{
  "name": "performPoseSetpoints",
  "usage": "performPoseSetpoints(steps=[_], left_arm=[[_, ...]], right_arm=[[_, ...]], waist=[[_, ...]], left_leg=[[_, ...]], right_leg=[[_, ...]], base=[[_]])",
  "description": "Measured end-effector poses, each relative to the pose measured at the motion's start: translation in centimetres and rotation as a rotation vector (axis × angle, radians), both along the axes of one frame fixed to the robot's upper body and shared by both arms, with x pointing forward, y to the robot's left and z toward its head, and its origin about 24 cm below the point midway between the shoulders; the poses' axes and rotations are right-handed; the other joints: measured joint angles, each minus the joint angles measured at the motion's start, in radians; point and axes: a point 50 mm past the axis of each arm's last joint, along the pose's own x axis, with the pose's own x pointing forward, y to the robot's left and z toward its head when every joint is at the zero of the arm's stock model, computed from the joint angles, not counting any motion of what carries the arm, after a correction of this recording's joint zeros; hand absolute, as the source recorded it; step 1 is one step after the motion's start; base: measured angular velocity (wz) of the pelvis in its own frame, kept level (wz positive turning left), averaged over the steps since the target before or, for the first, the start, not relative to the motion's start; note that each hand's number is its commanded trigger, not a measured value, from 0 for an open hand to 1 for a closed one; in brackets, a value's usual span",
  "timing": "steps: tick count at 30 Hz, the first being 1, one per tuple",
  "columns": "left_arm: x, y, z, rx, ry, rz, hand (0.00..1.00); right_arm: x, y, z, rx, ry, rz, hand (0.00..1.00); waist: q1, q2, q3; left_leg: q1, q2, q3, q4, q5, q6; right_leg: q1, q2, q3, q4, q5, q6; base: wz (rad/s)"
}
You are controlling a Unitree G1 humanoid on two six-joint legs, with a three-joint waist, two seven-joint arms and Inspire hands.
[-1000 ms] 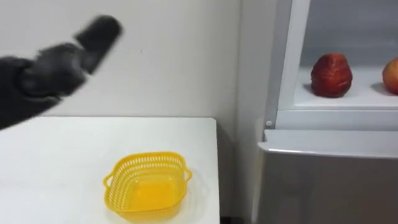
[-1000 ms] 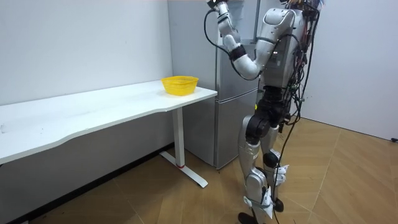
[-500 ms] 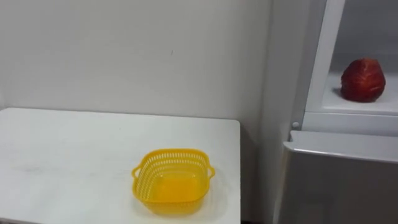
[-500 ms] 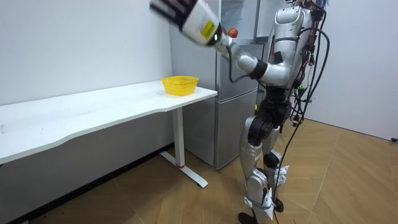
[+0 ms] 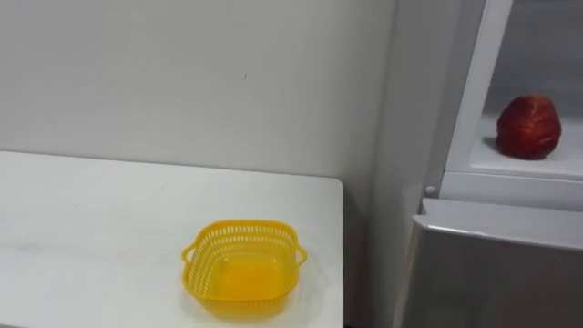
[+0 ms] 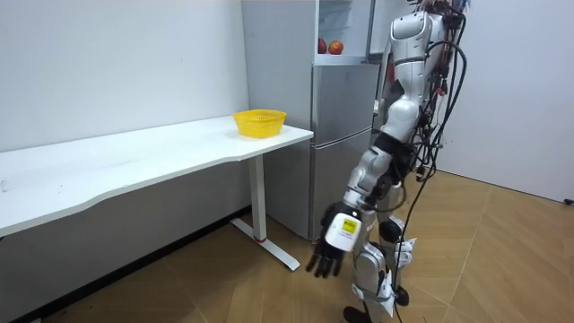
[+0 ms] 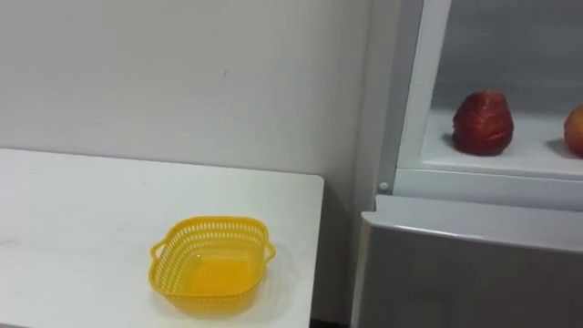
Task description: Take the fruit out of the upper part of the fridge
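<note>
While the robot stands upright before the fridge [image 7: 455,273], its left arm swings down, slanting forward from its side, and the left robot hand [image 6: 328,258] is low, near the knee, with relaxed, spread fingers that hold nothing. The upper compartment of the fridge is open. On its white shelf [image 7: 528,150] sit 2 fruits, apart from each other: a dark red fruit [image 7: 482,122] nearer to the door frame and an orange-red fruit [image 7: 575,130] at the right edge of the right eye view. Left of the fridge, a yellow basket [image 7: 212,222] stands empty near the end of the white counter [image 7: 73,210].
</note>
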Motion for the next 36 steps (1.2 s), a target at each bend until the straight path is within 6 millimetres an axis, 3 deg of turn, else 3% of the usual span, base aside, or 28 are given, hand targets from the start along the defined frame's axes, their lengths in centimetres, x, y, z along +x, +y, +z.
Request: performPoseSetpoints(steps=[5, 7, 13, 16, 21, 27, 32, 36], left_arm=[[-2.9, -1.5, -0.9, -0.118, 0.156, -0.137, 0.0], [-3.0, -2.0, -1.1, -0.14, 0.186, -0.199, 0.0], [-2.2, -3.0, -1.4, -0.155, 0.253, -0.478, 0.0], [-0.8, -3.2, -1.4, -0.142, 0.263, -0.634, 0.0], [2.6, -3.6, -1.3, -0.109, 0.228, -0.797, 0.0], [3.5, -3.8, -1.2, -0.096, 0.209, -0.837, 0.0], [3.4, -4.1, -1.3, -0.095, 0.187, -0.837, 0.0], [3.4, -4.0, -1.2, -0.085, 0.164, -0.838, 0.0]], right_arm=[[-0.1, 0.1, 0.0, 0.005, 0.022, -0.013, 0.0], [-0.1, 0.1, 0.0, 0.005, 0.019, -0.014, 0.0], [0.5, 0.1, 0.0, -0.002, 0.007, -0.011, 0.0], [1.0, 0.3, -0.1, -0.003, -0.017, -0.027, 0.0], [2.9, 0.3, 0.1, -0.047, -0.111, -0.061, 0.0], [5.7, 1.1, 0.4, -0.013, -0.311, -0.274, 0.0], [7.1, 1.1, 0.8, 0.001, -0.404, -0.336, 0.0], [7.9, 0.8, 1.2, -0.007, -0.471, -0.377, 0.0]], waist=[[-0.022, 0.019, 0.0057], [-0.026, 0.024, 0.0042], [-0.062, 0.018, 0.0014], [-0.084, -0.002, 0.0022], [-0.08, -0.017, 0.0072], [-0.089, -0.013, 0.0065], [-0.101, 0.006, 0.0069], [-0.117, 0.007, 0.0053]], left_leg=[[-0.001, 0.0, 0.002, 0.0, 0.0, 0.0], [-0.001, 0.001, 0.006, 0.0, 0.0, 0.0], [0.0, 0.003, 0.029, -0.003, 0.001, 0.0], [0.001, 0.002, 0.034, -0.002, 0.001, 0.0], [-0.002, 0.005, 0.059, -0.004, 0.001, 0.0], [-0.01, 0.005, 0.057, -0.004, 0.001, 0.0], [-0.012, 0.005, 0.057, -0.004, 0.001, 0.0], [-0.005, 0.005, 0.059, -0.006, 0.001, 0.0]], right_leg=[[-0.005, -0.001, 0.001, 0.003, 0.0, 0.0], [-0.008, 0.0, 0.002, 0.003, 0.0, 0.0], [-0.013, 0.001, 0.026, 0.004, -0.001, 0.0], [-0.012, 0.001, 0.032, 0.002, -0.001, 0.0], [-0.026, 0.006, 0.063, 0.001, 0.003, 0.001], [-0.037, 0.005, 0.055, -0.001, 0.005, 0.002], [-0.039, 0.006, 0.055, -0.001, 0.006, 0.002], [-0.036, 0.006, 0.061, 0.001, 0.006, 0.002]], base=[[0.0], [-0.05], [-0.09], [-0.04], [-0.15], [0.0], [0.0], [0.0]])
